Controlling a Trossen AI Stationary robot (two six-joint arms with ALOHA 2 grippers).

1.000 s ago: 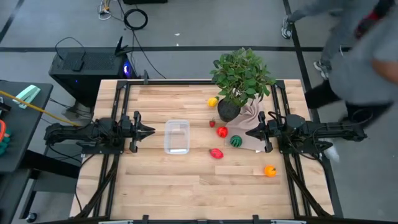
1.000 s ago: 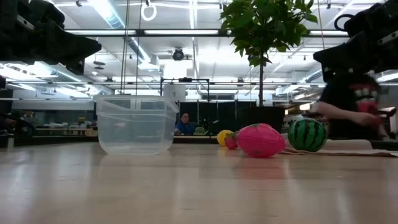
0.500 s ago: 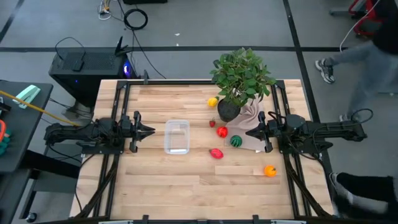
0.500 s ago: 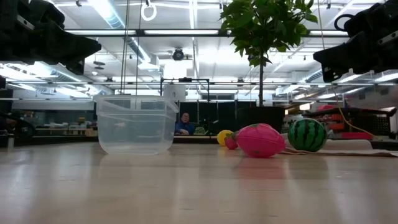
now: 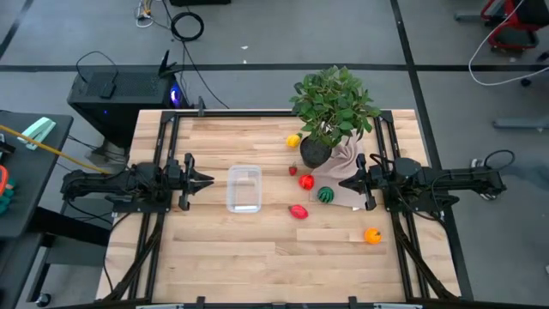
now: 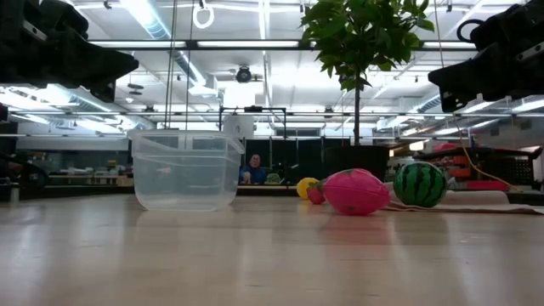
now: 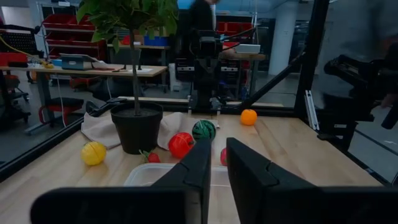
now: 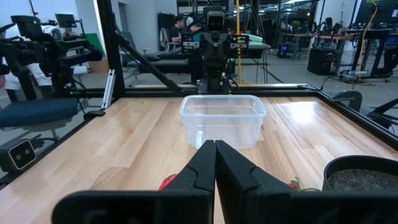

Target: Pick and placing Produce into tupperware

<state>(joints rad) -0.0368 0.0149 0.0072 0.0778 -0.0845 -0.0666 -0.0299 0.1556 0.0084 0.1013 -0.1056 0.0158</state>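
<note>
The tupperware (image 5: 244, 189) is sitting empty mid-bench, its long axis running across the line between the arms. The produce is lying nearer the right gripper (image 5: 345, 182), whose fingers are pressing together, empty. The watermelon (image 5: 326, 195) is lying just ahead of those fingers, while the left gripper (image 5: 208, 181) is waiting just beside the tupperware with fingers narrowly apart, holding nothing.

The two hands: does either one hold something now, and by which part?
Nothing is held. The left hand hangs empty beside the tupperware, and the right hand hangs empty by the watermelon.
</note>
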